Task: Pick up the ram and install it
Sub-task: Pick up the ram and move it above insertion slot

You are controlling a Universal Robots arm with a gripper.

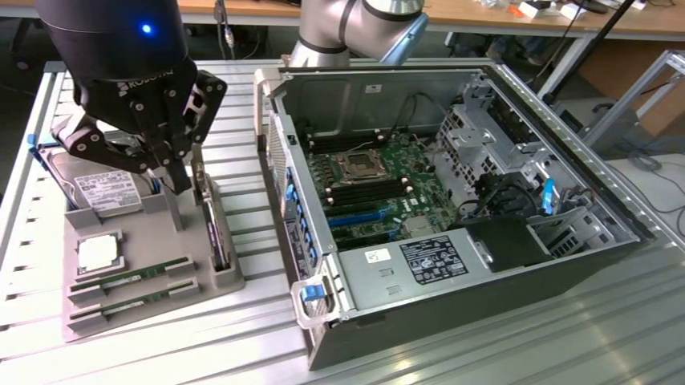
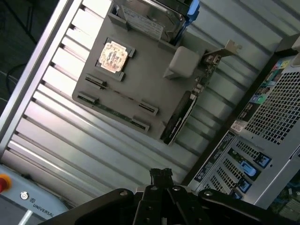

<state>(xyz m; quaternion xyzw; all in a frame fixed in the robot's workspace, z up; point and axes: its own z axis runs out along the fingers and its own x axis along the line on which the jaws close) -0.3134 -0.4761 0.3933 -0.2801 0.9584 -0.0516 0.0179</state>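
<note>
End effector, closed and empty, hangs over the tray holding ram, hard drive and upright expansion card.

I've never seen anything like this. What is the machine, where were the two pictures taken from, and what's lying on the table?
It's a robot arm ending in a gripper, shut and holding nothing. One picture comes from a camera off the arm; the other from a camera on its wrist, looking down at a grey tray. That tray, near the gripper, holds two ram sticks, a processor chip, a hard drive and an expansion card on edge. Beside it lies an open computer case.
</note>
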